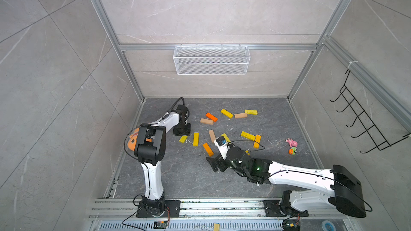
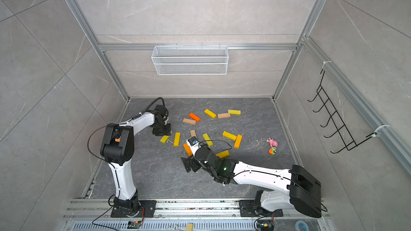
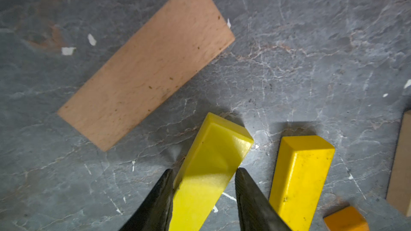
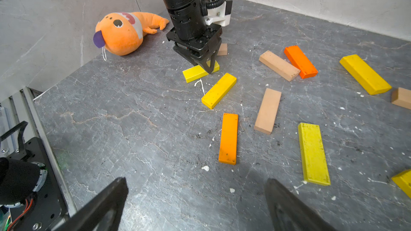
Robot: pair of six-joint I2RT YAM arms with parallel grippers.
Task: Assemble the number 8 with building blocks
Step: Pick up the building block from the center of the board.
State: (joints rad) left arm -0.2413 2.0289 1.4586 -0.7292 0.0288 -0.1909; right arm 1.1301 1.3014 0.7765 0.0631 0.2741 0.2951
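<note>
We found the blocks [image 1: 248, 135] lying flat and scattered at all angles over the dark table [image 1: 178, 174], from its middle toward the back wall [image 1: 211, 18]: yellow, orange and tan ones, some touching, most apart. The left claw [image 3: 205, 171] stood point-down at the left end of the scatter. Its two fingers [image 3: 155, 201] were closing on the long sides of a lime block [image 3: 211, 150], not yet pinching it across its width. In the right wrist view that block lay flat on the table, one end sticking out from under the claw. Just beside it, with a narrow gap between, lay a yellow block [image 3: 300, 174], and past one end of the lime block a tan block [image 3: 146, 63] lay askew, touching neither. The right claw [image 4: 196, 180] hung low over the table nearer the front, its fingers spread wide with nothing between them. An orange block [image 4: 229, 138] lay just ahead of it, near but not touching. An orange plush [image 4: 120, 34] lay at the table's left edge beside the left arm [image 1: 153, 174]. At the right side, well apart from the blocks, sat a pink toy [image 1: 291, 142] with a small green toy [image 1: 293, 150] just beside it. A wire basket [image 1: 211, 60] hung on the back wall.
</note>
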